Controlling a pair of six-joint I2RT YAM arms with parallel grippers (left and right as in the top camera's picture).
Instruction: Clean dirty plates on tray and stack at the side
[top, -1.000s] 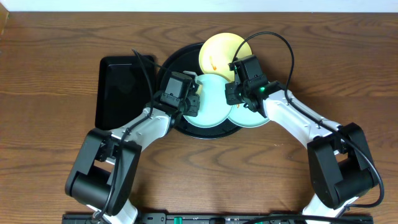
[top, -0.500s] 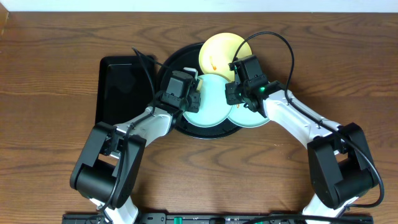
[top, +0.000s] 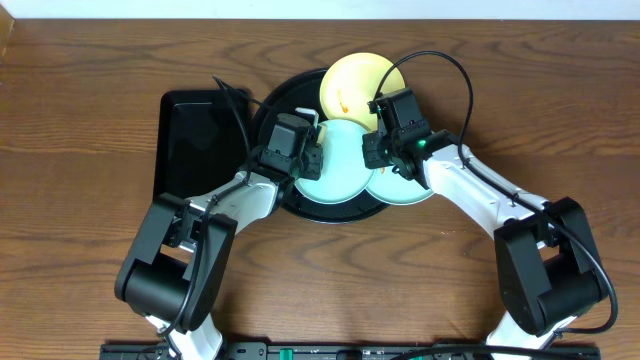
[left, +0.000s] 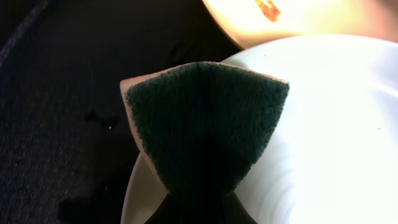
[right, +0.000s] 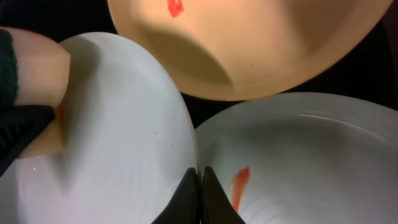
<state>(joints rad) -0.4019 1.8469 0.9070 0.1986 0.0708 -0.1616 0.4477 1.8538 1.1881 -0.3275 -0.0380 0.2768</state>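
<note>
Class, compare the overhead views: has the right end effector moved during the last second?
No. The right end effector stays at the same spot just below the yellow plate, over the black tray's right side.

Two arms work at the tray (top: 290, 92): white links and bulky black joints on the left arm (top: 225, 200) and the right arm (top: 470, 190). A black cable (top: 435, 55) loops over the right one, beyond the tray. A green light (top: 421, 143) glows near the right tool (right: 200, 186), whose fingers (right: 185, 202) are slim and black.
</note>
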